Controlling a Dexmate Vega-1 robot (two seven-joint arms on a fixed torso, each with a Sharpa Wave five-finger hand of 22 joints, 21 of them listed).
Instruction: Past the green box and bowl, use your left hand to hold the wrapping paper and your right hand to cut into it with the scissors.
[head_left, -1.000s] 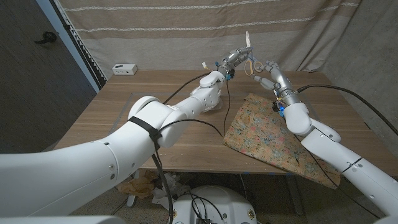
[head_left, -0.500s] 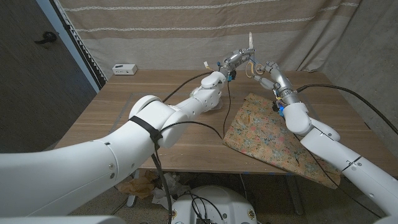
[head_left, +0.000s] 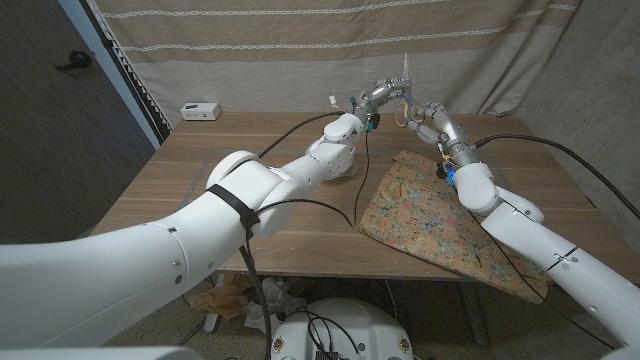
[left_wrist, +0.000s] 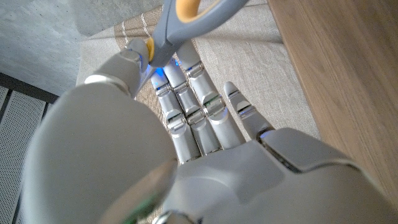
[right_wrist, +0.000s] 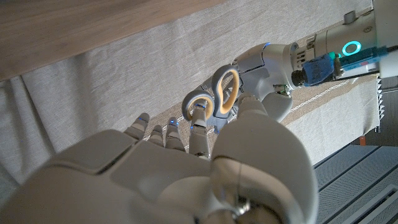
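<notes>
Head view shows our left hand (head_left: 385, 93), with the open right hand (head_left: 422, 112) close by, grasping the scissors (head_left: 402, 85) aloft, blades upward, over the counter's far edge, while the wrapping paper (head_left: 437, 220) lies nearer us below.

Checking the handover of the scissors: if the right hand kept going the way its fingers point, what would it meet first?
Most likely the scissors' handle loops, held by the left hand; a right hand fingertip already looks to be at one loop, though depth is uncertain.
</notes>
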